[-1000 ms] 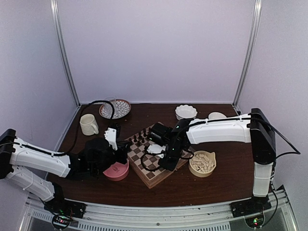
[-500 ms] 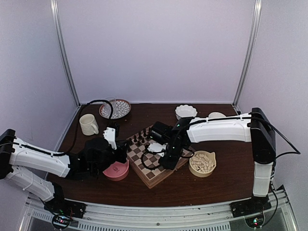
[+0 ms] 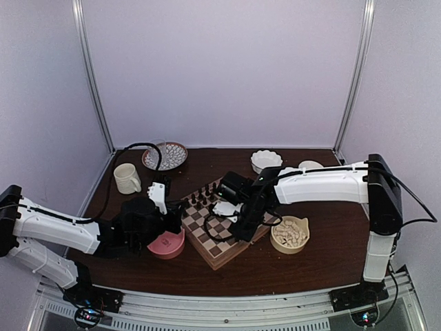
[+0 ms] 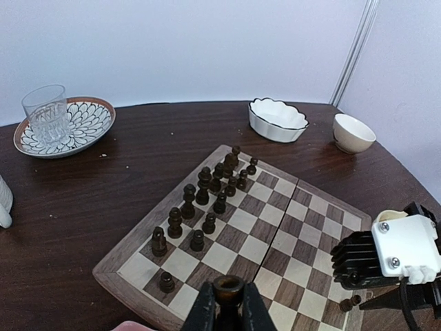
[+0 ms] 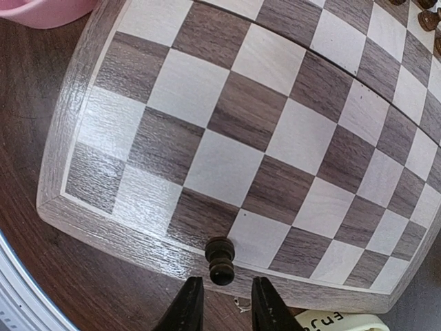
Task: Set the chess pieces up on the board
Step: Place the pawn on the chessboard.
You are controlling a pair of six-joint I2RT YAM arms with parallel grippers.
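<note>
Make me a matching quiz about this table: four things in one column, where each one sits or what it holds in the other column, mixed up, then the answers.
Things
1. glass
2. pink bowl
3. tan bowl
4. mug

Places or states
A. holds cream chess pieces
B. stands on the patterned plate
C. stands by itself, farthest left
D. just left of the board

Pairs: 1-B, 2-D, 3-A, 4-C

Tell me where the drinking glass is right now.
In the left wrist view, the drinking glass stands upright on the patterned plate at the table's far left corner, beyond the cream mug and left of the board.
</note>
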